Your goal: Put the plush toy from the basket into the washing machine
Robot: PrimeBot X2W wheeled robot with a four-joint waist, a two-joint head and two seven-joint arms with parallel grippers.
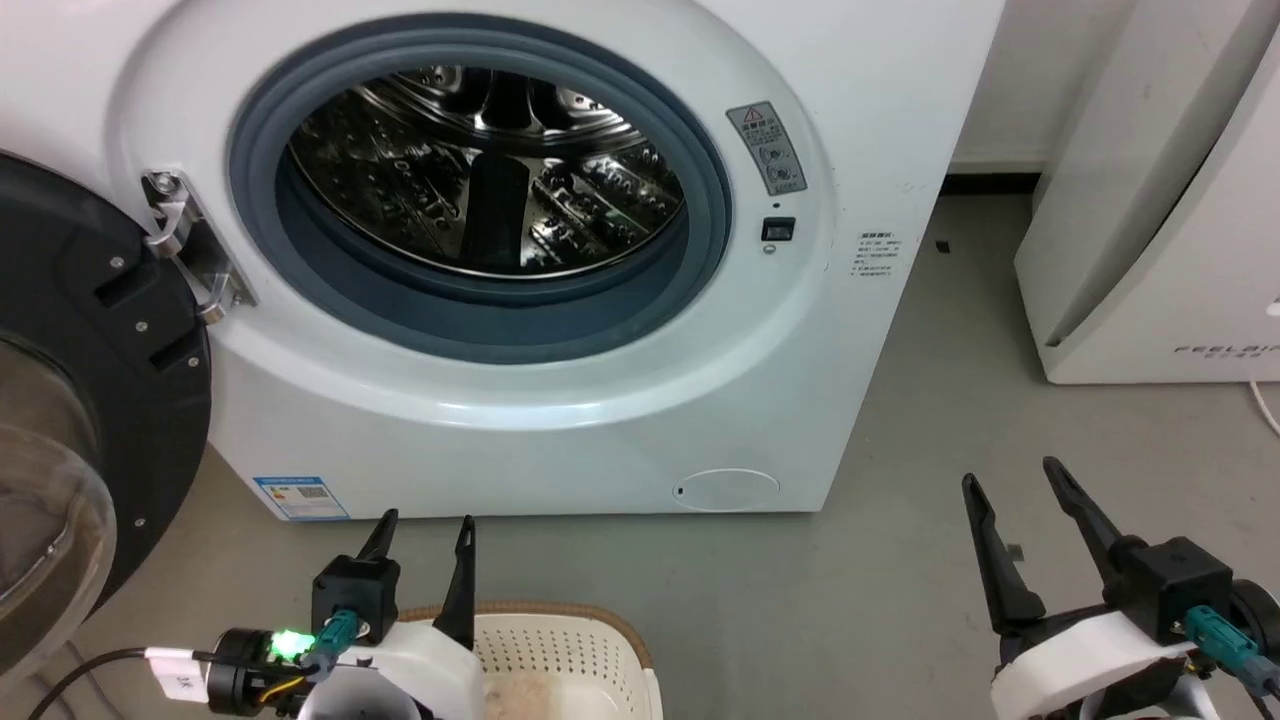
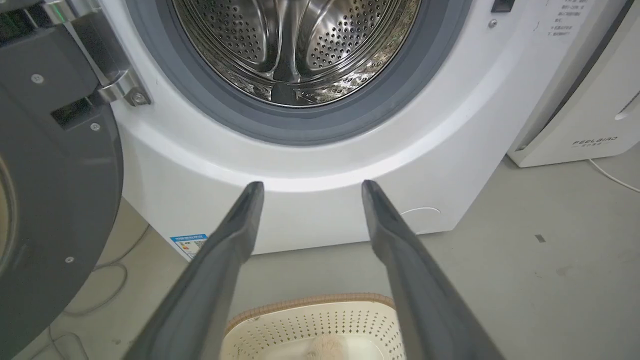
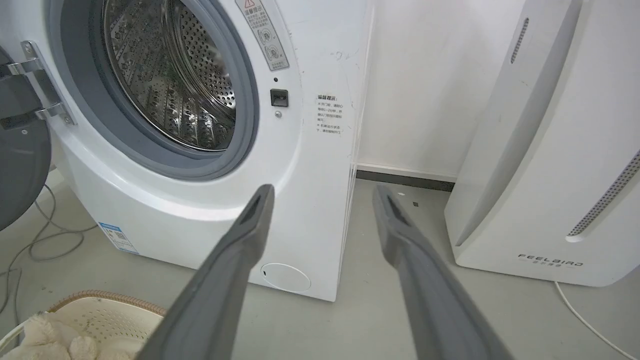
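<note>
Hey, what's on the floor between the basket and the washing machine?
Nothing: in the left wrist view a bare strip of grey floor separates the basket from the washing machine.

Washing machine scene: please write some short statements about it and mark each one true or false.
1. The door of the washing machine stands open. True.
2. The plush toy lies inside the drum. False: it lies in the basket.
3. The left pincer is open and empty. True.
4. The right pincer is shut on the plush toy. False: it is open and holds nothing.
</note>
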